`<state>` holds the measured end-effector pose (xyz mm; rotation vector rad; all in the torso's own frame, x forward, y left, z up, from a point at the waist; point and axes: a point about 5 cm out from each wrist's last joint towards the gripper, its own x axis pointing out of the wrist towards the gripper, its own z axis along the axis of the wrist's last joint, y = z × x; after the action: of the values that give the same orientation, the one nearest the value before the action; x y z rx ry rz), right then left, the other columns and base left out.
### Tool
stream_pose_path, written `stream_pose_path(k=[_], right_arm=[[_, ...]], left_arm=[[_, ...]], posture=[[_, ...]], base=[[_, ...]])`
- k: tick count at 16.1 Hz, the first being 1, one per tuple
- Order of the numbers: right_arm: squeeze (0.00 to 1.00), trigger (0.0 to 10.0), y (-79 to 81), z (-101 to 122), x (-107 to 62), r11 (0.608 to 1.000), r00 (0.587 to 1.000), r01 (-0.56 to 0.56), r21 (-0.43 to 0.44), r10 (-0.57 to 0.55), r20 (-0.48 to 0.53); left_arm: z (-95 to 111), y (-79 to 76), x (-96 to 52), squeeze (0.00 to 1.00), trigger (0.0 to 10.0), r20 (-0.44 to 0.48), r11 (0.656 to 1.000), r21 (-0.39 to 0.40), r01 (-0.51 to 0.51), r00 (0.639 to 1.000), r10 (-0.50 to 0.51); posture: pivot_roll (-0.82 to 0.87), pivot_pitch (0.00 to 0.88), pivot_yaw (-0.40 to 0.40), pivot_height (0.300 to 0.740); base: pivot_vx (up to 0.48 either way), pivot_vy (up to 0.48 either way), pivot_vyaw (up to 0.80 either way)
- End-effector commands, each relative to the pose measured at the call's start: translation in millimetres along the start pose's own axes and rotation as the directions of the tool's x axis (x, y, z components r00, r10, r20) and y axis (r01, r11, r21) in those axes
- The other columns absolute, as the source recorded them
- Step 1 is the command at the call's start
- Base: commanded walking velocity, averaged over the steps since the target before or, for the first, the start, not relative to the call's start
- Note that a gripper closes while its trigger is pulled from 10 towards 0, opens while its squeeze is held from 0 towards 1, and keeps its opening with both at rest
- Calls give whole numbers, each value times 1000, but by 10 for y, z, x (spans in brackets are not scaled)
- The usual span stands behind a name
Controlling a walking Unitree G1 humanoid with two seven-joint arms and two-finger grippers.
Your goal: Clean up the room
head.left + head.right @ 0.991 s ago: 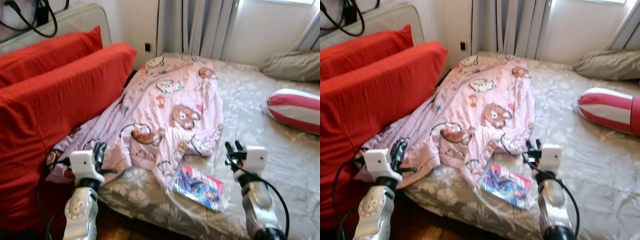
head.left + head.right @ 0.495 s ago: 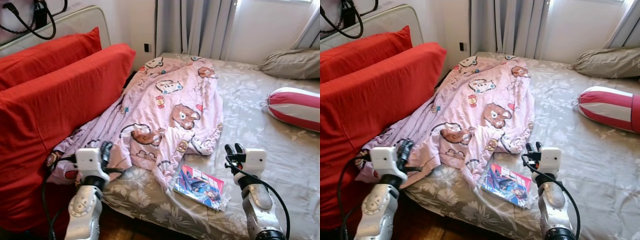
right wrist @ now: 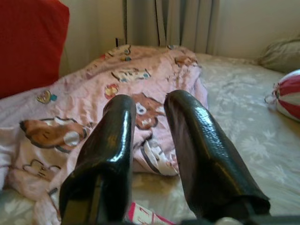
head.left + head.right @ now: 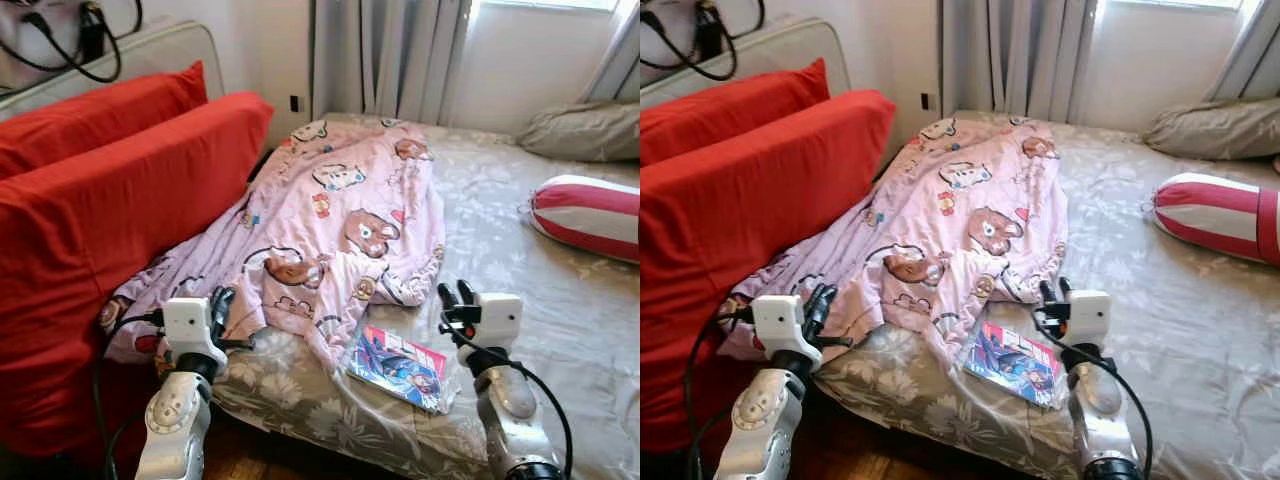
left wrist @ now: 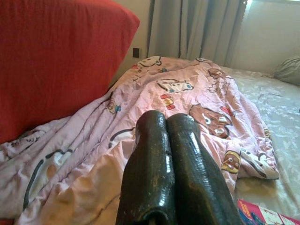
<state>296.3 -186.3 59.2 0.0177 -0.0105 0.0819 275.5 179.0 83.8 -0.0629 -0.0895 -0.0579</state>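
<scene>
A crumpled pink blanket [image 4: 340, 215] with cartoon animal prints lies across the left half of the bed. A colourful magazine [image 4: 397, 366] rests on the grey floral bedsheet [image 4: 500, 215] near the bed's front edge. My left gripper [image 4: 222, 303] hovers shut at the blanket's near left corner, its two fingers [image 5: 161, 154] pressed together with nothing between them. My right gripper [image 4: 453, 296] is open, just right of the magazine and above the sheet, with an empty gap between its fingers [image 3: 117, 126].
Two big red cushions [image 4: 110, 210] lean along the bed's left side. A red and white striped bolster [image 4: 590, 215] and a beige pillow [image 4: 580, 128] lie at the far right. Grey curtains [image 4: 390, 55] hang behind the bed. Dark wooden floor [image 4: 260, 462] lies below the bed's edge.
The view has hardly shifted. Both grippers have crept a little inward, toward each other. Blanket and magazine lie as before.
</scene>
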Motion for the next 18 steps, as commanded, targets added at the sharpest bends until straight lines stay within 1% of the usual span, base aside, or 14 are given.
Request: stream_pose_path(k=[1, 2, 3, 4, 5, 7, 9, 13, 15, 18], right_arm=[[0, 10000, -20, 32, 7, 1000, 1000, 16, -11, -16, 2], [0, 10000, -31, 24, 4, 999, 1000, 28, -21, -28, -9], [0, 10000, -48, -6, 3, 998, 998, 55, -8, -55, -35], [0, 10000, -39, -17, -12, 998, 997, 69, 2, -69, -38], [0, 10000, -9, -14, -35, 998, 998, 60, 2, -59, -27], [0, 10000, 10, -9, -55, 999, 998, 53, 11, -53, -15], [0, 10000, 9, -37, -69, 998, 998, 59, 8, -59, -37], [0, 10000, -23, -43, -84, 998, 996, 70, -10, -70, -53], [0, 10000, -23, -53, -89, 998, 996, 66, -11, -67, -62], [0, 10000, -9, -69, -99, 998, 995, 60, -9, -60, -75]], left_arm=[[23, 2, -5, 0, 10000, 2, 1000, -10, -3, 1000, 3], [25, 3, -10, 0, 10000, 2, 1000, -11, -5, 1000, 5], [20, -6, -18, 0, 10000, 1, 1000, -14, -7, 1000, 7], [13, -18, -24, 0, 10000, -1, 1000, -16, -5, 1000, 5], [12, -21, -27, 0, 10000, -2, 1000, -17, -4, 1000, 4], [12, -18, -32, 0, 10000, -6, 1000, -17, -2, 1000, 2], [1, -3, -44, 0, 10000, -13, 1000, -7, -6, 1000, 6], [-17, -33, -69, 0, 10000, -23, 1000, -13, 0, 1000, 0], [-33, -51, -74, 0, 10000, -39, 999, 19, 26, 999, -25], [-50, -53, -91, 0, 10000, -46, 1000, 4, 22, 999, -21]], posture=[[23, 0, -7, 691], [21, 0, -7, 691], [22, 0, -7, 691], [22, 0, -4, 676], [22, 0, -4, 666], [24, 0, -3, 666], [22, 0, -2, 666], [21, 0, -3, 666], [25, 0, -3, 666], [26, 0, -3, 666]], base=[[0, 0, 0], [0, 0, 0], [0, 0, 0], [0, 0, 0], [0, 0, 0], [0, 0, 0], [0, 0, 0], [0, 0, 0], [0, 0, 0], [0, 0, 0]])
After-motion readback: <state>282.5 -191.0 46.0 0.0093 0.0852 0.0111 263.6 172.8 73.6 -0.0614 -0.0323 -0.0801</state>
